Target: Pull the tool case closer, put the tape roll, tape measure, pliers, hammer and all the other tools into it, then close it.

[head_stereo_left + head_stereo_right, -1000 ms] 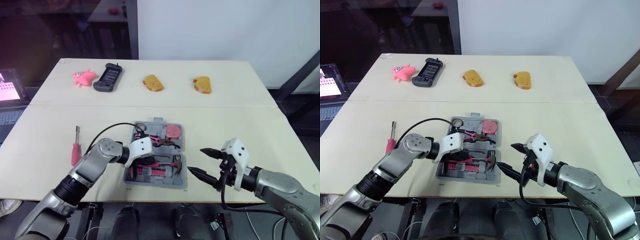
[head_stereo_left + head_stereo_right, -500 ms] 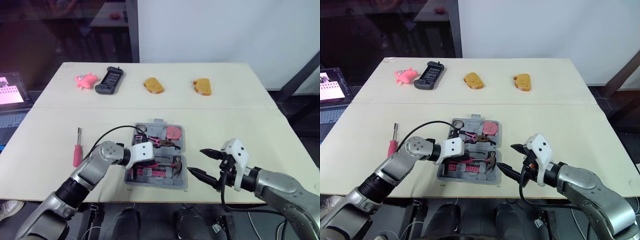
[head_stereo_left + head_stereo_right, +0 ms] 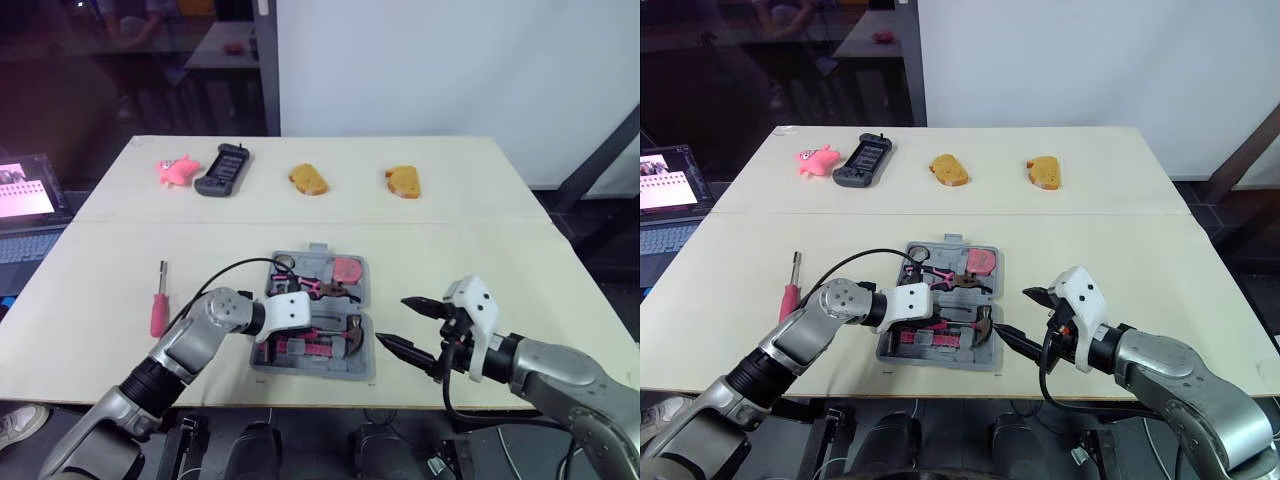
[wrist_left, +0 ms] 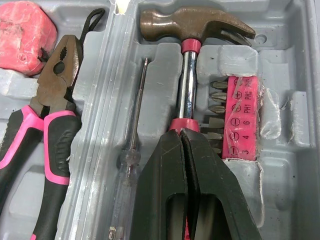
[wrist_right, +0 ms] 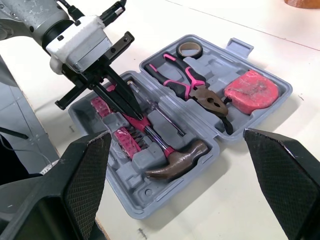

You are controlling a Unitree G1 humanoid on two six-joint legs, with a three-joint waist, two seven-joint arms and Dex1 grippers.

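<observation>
In the left wrist view, I'm seeing the left claw point(image 4: 183, 131) closed, fingers pressed together over the pink grip of the hammer point(image 4: 190, 95), which is lying in the open tool case point(image 4: 300, 75). In the right wrist view, the case is sitting just ahead of the right claw. From the head views, the right claw point(image 3: 392, 320) is hanging open just right of the case. The screwdriver point(image 3: 158, 305) is lying on the desk point(image 3: 100, 250) well left of the left claw, shaft pointing away from me. I'm judging the left arm nearer.
</observation>
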